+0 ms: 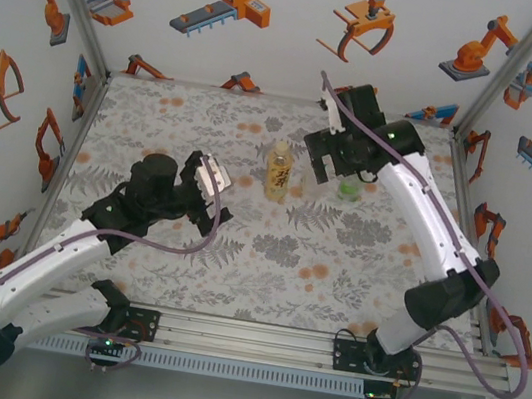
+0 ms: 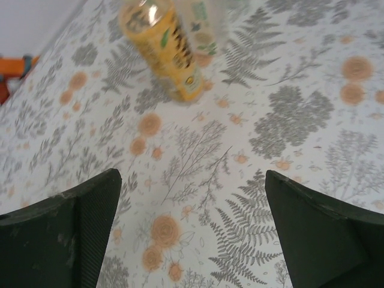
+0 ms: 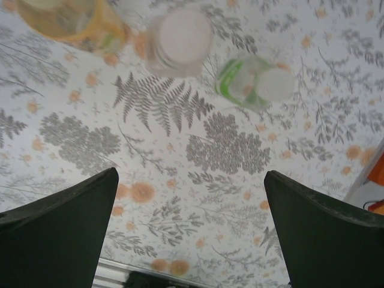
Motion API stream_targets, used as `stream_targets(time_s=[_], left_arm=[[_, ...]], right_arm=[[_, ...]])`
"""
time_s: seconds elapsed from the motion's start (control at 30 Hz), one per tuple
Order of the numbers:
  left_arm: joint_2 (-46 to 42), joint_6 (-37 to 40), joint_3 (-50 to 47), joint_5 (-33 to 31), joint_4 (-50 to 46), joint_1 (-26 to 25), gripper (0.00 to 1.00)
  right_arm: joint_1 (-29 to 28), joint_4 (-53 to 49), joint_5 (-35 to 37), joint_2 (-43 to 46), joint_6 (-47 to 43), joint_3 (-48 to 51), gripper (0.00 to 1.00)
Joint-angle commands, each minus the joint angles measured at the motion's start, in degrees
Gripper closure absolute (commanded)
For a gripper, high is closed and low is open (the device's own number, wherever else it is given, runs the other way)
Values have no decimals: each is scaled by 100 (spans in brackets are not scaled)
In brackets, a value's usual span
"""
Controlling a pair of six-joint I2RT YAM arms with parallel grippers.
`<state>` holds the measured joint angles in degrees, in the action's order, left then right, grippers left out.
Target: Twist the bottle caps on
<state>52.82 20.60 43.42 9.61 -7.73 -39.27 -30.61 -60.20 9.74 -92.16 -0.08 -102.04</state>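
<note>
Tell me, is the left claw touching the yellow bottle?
Apart. The left wrist view shows flowery table between the open left gripper and the yellow bottle.

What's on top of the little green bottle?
A whitish round cap sits on the green bottle. It covers the opening, so the threads, and whether it's screwed tight, are hidden.

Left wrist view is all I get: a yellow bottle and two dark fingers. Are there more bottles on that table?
Observer: Yes. The right wrist camera shows a short green bottle beside a slim clear bottle.
Operator: Is the other arm holding one?
Observer: No. The right gripper is open and holds nothing.
Operator: Where is that arm?
Observer: From above, it hangs at the green end of the row, and the left gripper is at the end with the yellow bottle, apart from it.
</note>
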Motion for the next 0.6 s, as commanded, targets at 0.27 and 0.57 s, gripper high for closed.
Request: stream_targets(time_s=[0.27, 0.57], left_arm=[[85, -868, -1050, -3004, 1196, 365, 3], [96, -1038, -2329, -2863, 2657, 1561, 3]], right_arm=[[1111, 2769, 73, 1748, -69, 3755, 1], [2237, 6288, 29, 2447, 191, 6726, 1]])
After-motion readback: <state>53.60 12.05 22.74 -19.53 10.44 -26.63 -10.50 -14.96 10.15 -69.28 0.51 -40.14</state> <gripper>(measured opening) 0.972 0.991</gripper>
